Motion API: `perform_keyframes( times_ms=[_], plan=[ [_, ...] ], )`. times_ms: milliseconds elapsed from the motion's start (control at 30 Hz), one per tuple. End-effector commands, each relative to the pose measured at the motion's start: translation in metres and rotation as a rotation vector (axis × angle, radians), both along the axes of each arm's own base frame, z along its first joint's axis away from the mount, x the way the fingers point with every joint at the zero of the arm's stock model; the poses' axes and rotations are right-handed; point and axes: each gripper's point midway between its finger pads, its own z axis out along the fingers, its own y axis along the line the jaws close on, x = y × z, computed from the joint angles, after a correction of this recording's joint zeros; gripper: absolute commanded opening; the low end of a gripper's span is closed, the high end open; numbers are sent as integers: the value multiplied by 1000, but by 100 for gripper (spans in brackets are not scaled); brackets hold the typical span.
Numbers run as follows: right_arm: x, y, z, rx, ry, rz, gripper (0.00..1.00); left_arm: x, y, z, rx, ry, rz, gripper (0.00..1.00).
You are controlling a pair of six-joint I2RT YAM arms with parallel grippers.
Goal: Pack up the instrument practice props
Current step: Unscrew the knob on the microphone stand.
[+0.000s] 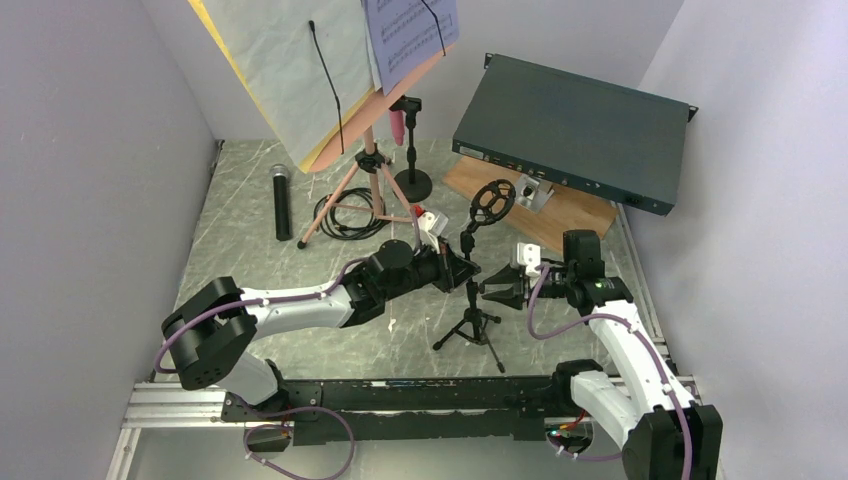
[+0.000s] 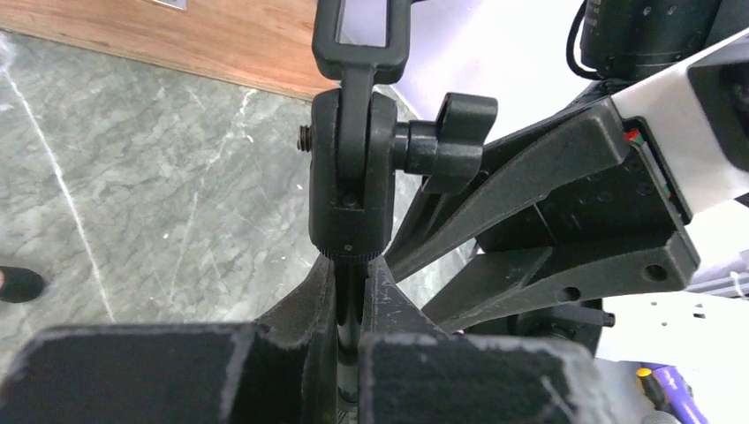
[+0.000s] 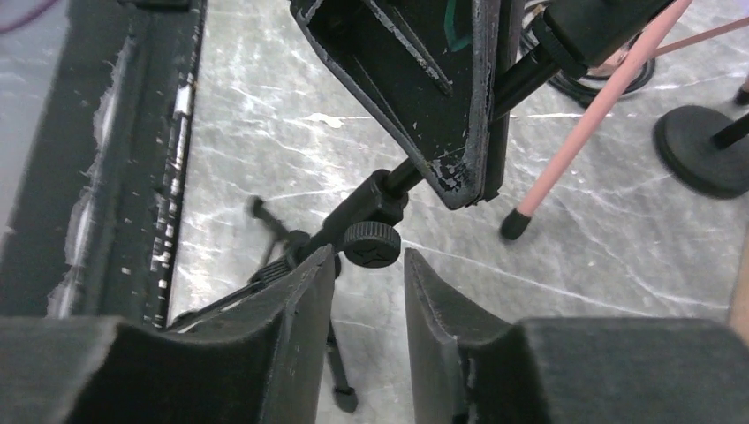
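A small black tripod mic holder [image 1: 472, 318] stands mid-table, its ring mount [image 1: 492, 201] on top. My left gripper [image 1: 462, 270] [image 2: 351, 265] is shut on its thin pole, just under the swivel joint [image 2: 353, 168]. My right gripper [image 1: 497, 292] [image 3: 366, 265] is open just right of the stand, and the clamp knob [image 3: 371, 245] sits just beyond its fingertips. The pink music desk [image 1: 330, 150] on pink tripod legs [image 1: 372, 185] carries sheet-music pages [image 1: 410, 35]. A black microphone [image 1: 282, 200] lies at left. A pink microphone [image 1: 398, 125] sits in a round-based stand [image 1: 412, 183].
A dark teal rack box [image 1: 570, 125] leans on a wooden board [image 1: 560, 210] at the back right. A coiled black cable [image 1: 345, 215] lies under the pink tripod. Walls close in on both sides. A pink tripod foot [image 3: 514, 225] stands near my right gripper.
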Motion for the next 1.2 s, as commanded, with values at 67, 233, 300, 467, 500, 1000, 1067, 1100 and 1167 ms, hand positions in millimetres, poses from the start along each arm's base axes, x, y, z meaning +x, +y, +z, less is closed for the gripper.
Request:
perform_keyframes(
  times_ms=[67, 233, 300, 467, 500, 1000, 1067, 1100, 1167],
  plan=[
    [-12, 8, 34, 154, 208, 30, 56, 8, 7, 53, -43, -240, 9, 0],
    [-4, 6, 43, 229, 393, -17, 66, 4, 14, 73, -95, -388, 6, 0],
    [11, 6, 44, 258, 471, -97, 70, -1, 15, 80, -125, -442, -14, 0],
    [25, 7, 38, 338, 714, -240, 70, 3, 21, 85, -146, -496, 36, 0],
    [26, 7, 37, 342, 727, -245, 69, 4, 21, 84, -140, -499, 41, 0],
    [29, 22, 8, 274, 836, -275, 50, 3, 16, 78, -122, -509, 29, 0],
    [28, 23, 8, 270, 831, -264, 46, 3, 17, 78, -122, -508, 31, 0],
    [27, 23, 9, 270, 826, -258, 42, 3, 17, 78, -123, -507, 32, 0],
    [26, 24, 11, 269, 803, -243, 28, 3, 17, 76, -121, -506, 31, 0]
  ],
)
